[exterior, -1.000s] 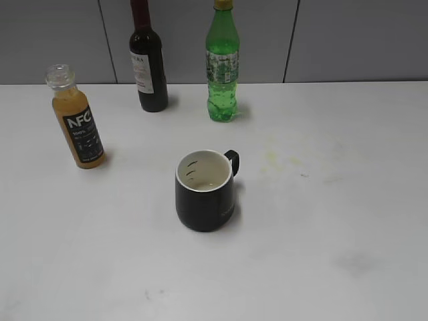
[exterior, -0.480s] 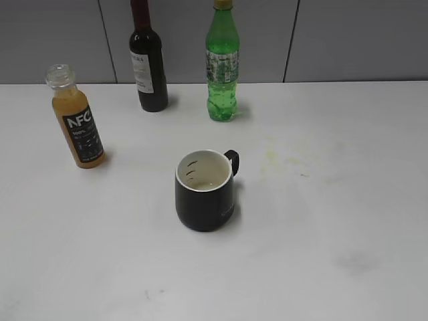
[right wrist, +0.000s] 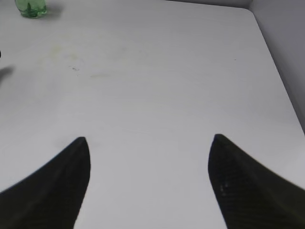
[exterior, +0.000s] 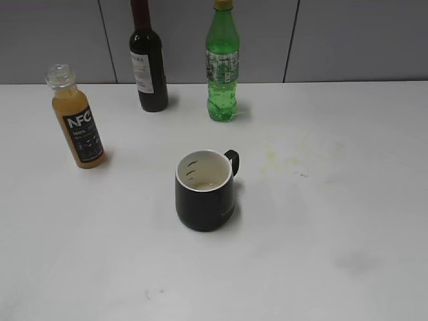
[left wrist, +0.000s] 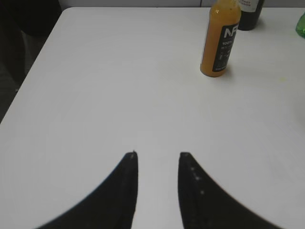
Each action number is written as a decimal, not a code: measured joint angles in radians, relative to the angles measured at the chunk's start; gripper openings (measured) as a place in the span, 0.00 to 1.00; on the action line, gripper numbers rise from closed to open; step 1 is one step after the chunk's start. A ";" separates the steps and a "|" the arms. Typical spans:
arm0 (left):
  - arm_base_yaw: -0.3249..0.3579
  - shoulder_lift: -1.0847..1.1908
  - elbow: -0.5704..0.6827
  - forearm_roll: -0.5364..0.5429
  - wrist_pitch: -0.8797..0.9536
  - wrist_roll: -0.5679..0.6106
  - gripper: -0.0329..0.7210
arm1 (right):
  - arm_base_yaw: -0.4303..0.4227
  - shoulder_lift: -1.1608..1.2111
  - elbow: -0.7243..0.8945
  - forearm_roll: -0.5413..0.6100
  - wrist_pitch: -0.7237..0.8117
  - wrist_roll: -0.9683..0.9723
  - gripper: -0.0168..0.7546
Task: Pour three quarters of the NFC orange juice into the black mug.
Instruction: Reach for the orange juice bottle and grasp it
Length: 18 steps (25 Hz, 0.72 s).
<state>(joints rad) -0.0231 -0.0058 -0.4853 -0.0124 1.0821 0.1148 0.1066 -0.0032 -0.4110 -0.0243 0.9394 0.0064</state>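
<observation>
The NFC orange juice (exterior: 77, 124) stands upright and capless at the left of the white table, nearly full; the left wrist view shows the bottle (left wrist: 220, 40) far ahead and to the right. The black mug (exterior: 204, 190) stands in the middle, handle pointing back right, its white inside almost empty. Neither arm shows in the exterior view. My left gripper (left wrist: 157, 153) hovers over bare table, its jaws a narrow gap apart with nothing between them. My right gripper (right wrist: 150, 138) is wide open over bare table at the right.
A tall dark wine bottle (exterior: 148, 63) and a green soda bottle (exterior: 222, 67) stand at the back by the grey wall. The soda bottle's base (right wrist: 31, 8) shows far left in the right wrist view. Faint yellowish stains (exterior: 281, 155) mark the table right of the mug.
</observation>
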 joint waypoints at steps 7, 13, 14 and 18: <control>0.000 0.000 0.000 0.000 0.000 0.000 0.36 | 0.000 0.000 0.000 0.000 0.001 0.000 0.78; 0.000 0.000 0.000 0.000 0.000 0.000 0.36 | 0.000 0.000 0.000 0.000 0.001 -0.001 0.78; 0.000 0.000 0.000 0.000 0.000 0.000 0.36 | 0.000 0.000 0.000 0.000 0.001 -0.001 0.78; 0.000 0.000 0.000 0.000 0.000 0.000 0.36 | 0.000 0.000 0.000 0.000 0.001 -0.001 0.78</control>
<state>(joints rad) -0.0231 -0.0058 -0.4853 -0.0124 1.0821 0.1148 0.1066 -0.0032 -0.4110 -0.0243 0.9403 0.0055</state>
